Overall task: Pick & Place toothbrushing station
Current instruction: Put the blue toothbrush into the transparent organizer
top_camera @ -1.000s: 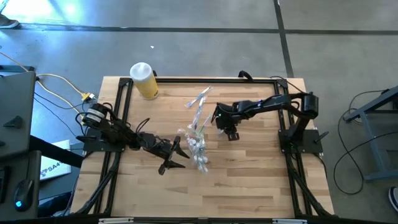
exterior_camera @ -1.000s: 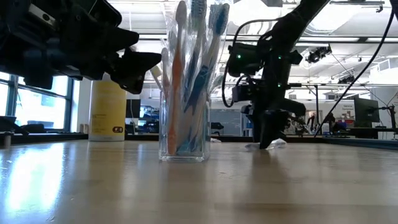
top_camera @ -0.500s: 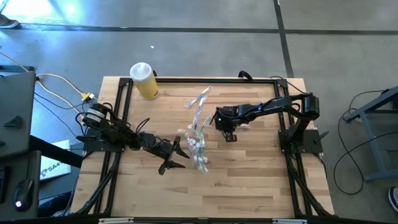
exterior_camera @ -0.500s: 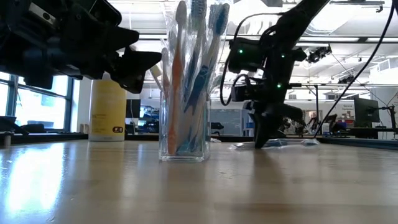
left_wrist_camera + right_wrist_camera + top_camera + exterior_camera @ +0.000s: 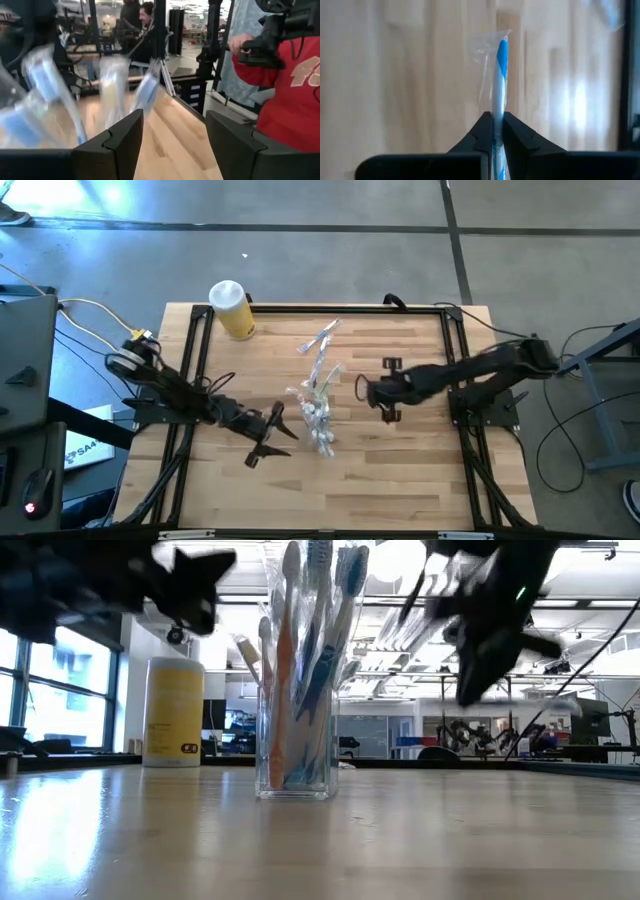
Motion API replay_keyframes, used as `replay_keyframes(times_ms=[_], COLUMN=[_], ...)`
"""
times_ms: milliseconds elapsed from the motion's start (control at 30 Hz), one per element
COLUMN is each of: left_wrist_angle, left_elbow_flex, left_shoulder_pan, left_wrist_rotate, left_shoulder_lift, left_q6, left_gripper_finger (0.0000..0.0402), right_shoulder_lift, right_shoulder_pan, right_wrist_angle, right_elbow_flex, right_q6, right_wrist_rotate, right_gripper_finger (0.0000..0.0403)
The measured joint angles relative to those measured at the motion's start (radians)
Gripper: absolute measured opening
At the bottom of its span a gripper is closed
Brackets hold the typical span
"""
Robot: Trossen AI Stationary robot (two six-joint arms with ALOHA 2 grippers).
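With the clear cup (image 5: pixel 318 412) as the reference landmark, the yellow bottle (image 5: pixel 231 308) stands well to its left and toward the far edge of the table (image 5: pixel 400 470), clear of both arms. The left gripper (image 5: pixel 268 436) sits just left of the cup and slightly nearer the front edge; its fingers (image 5: pixel 111 145) are partly open and hold nothing (the wrist view looks between them toward the wrapped brushes in the cup). The cup itself stands upright near the table centre, already filled with several wrapped toothbrushes (image 5: pixel 300 650) whose heads fan out above its rim. Two or three further wrapped brushes (image 5: pixel 322 345) lie flat on the wood behind the cup, toward the far edge. To the right of the cup, the right gripper (image 5: pixel 388 388) is raised off the table with its fingers pressed together on one wrapped blue toothbrush (image 5: pixel 500 80), gripped partway along so that the handle end projects beyond the fingertips. Probable step: carrying this brush to the cup for insertion. Risk: the long free end may swing or pivot in the narrow grip, strike the crowded brush heads and miss the opening; a push against those heads could tip the light cup. The left gripper, close beside the cup, narrows the approach path from that side, and the loose brushes behind the cup could be swept aside by a low pass
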Motion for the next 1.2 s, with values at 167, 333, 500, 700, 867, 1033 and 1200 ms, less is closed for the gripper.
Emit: replay_keyframes(times_ms=[167,333,500,700,867,1033,1200], left_wrist_angle=[-0.137,-0.36,-0.798,-1.246,-1.39,-1.419,-1.378], left_elbow_flex=[0.011,0.159,0.431,0.785,1.045,1.234,1.359], left_shoulder_pan=[-0.096,-0.198,-0.261,-0.292,-0.31,-0.33,-0.34], left_wrist_rotate=[-0.168,-0.34,-0.523,-0.724,-0.852,-1.008,-1.087], left_shoulder_lift=[-0.132,-0.162,-0.134,0.02,0.181,0.328,0.439], left_q6=[0.107,0.342,0.438,0.623,0.846,1.149,1.493], left_gripper_finger=[0.0212,0.0212,0.0212,0.0212,0.0212,0.0212,0.0212], right_shoulder_lift=[-0.149,-0.233,-0.236,-0.235,-0.234,-0.188,-0.161], right_shoulder_pan=[0.218,0.468,0.659,0.747,0.745,0.729,0.715], right_wrist_angle=[0.077,0.36,0.855,1.132,1.143,1.166,1.253], right_elbow_flex=[0.001,0.003,0.003,0.003,0.003,0.003,0.004], right_q6=[0.148,0.103,-0.218,-0.246,-0.017,0.134,0.16], right_wrist_rotate=[0.066,0.258,0.342,0.333,0.322,0.316,0.275], right_gripper_finger=[0.0017,0.0016,0.0016,0.0016,0.0016,0.0015,0.0015])
